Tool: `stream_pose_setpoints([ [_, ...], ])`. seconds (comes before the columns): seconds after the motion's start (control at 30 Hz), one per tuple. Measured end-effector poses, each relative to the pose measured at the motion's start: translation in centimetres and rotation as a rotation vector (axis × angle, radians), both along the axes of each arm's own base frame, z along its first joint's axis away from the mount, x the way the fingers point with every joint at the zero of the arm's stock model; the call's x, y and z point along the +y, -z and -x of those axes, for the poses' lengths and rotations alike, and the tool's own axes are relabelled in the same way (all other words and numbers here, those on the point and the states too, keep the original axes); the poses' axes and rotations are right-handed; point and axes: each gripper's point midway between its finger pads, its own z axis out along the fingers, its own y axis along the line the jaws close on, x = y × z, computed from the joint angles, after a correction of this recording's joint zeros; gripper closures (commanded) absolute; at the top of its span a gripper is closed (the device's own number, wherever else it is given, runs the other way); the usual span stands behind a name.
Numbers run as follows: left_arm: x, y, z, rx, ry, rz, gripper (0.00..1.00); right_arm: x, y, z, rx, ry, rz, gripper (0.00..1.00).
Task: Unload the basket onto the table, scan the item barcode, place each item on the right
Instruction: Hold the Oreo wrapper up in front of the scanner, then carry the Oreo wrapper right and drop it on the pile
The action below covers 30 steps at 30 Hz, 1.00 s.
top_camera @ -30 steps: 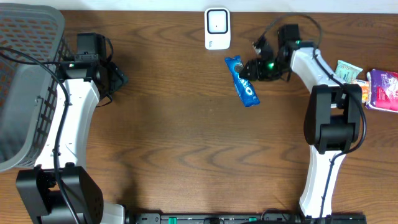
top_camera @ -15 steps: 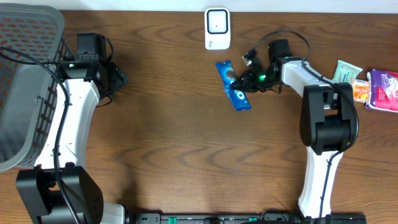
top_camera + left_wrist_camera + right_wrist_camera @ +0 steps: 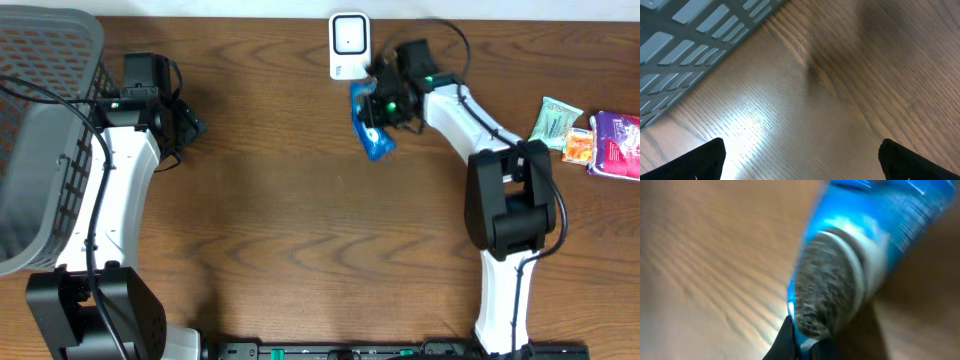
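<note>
Basket [image 3: 40, 130]: grey mesh, just beside the left pincer on its outer side; it probably stands ready to take items once they are scanned.
Left pincer [image 3: 190, 127]: jaws spread wide over bare bench [image 3: 280, 220], holding nothing; parked well apart from the work, leaving the scanning to the other arm.
Scanner [image 3: 349, 45]: small white unit at the far edge of the bench, just beside the right pincer, its face turned up so a barcode can be shown to it.
Cookie pack [image 3: 368, 125]: blue wrapper, the task's item, gripped at one end by the right pincer and hanging from it toward the near side, close by the scanner; the wrist view shows the printed cookie but is too blurred to find the barcode.
Right pincer [image 3: 381, 107]: clamped shut on the cookie pack, held up near the scanner, apparently to present the wrapper's code.
Spare packets [image 3: 590, 130]: green, orange and purple, well apart on the right pincer's outer side; likely awaiting their turn.
</note>
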Motion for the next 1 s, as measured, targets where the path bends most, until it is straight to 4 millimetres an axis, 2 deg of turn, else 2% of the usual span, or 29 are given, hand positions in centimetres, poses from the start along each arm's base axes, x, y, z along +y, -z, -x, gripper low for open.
stream_pose_setpoints([
  [0.2, 0.0, 0.0, 0.0, 0.000, 0.000, 0.000, 0.02, 3.5, -7.5, -4.3, -0.320, 0.012, -0.005, 0.99],
  [0.53, 0.0, 0.0, 0.0, 0.000, 0.000, 0.000, 0.02, 3.4, -11.9, -8.1, -0.528, 0.126, -0.059, 0.99],
  [0.7, 0.0, 0.0, 0.0, 0.000, 0.000, 0.000, 0.02, 3.1, -11.9, -8.9, -0.548, 0.149, -0.070, 0.99],
  [0.9, 0.0, 0.0, 0.0, 0.000, 0.000, 0.000, 0.02, 2.7, -8.6, -8.8, -0.479, 0.154, -0.041, 0.99],
  [1.0, 0.0, 0.0, 0.0, 0.000, 0.000, 0.000, 0.02, 2.4, -8.1, -8.8, -0.461, 0.163, -0.038, 0.99],
])
